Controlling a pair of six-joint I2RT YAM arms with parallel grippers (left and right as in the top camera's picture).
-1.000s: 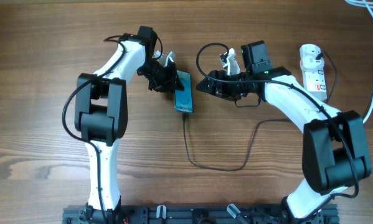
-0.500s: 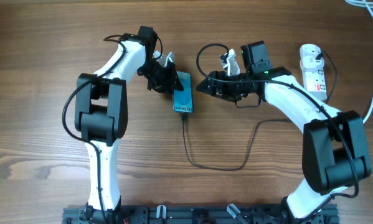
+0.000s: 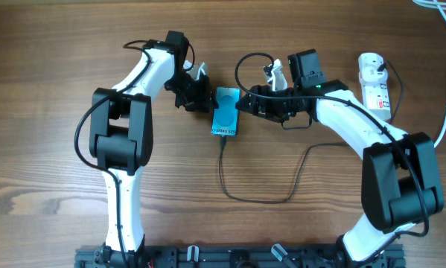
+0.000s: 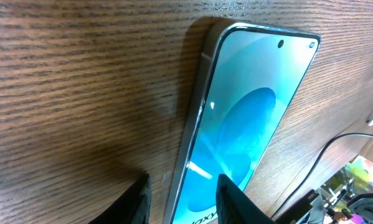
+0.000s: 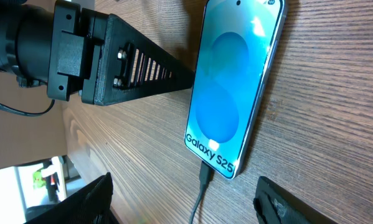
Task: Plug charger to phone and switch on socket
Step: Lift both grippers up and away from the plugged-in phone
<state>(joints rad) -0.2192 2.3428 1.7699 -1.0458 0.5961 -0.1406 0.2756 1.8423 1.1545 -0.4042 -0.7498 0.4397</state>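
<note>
Tabletop (image 3: 44,149): phone (image 3: 225,112) farther right

The overhead camera looks straight down from high above the brown wood-grain tabletop (image 3: 44,112), taking in the whole scene. The left wrist camera sits low and very near, with the slim cyan-screened smartphone (image 4: 248,124) just ahead of its jaws. The right wrist camera faces that phone beyond its own jaws, from the opposite side. All three views share it.
</note>
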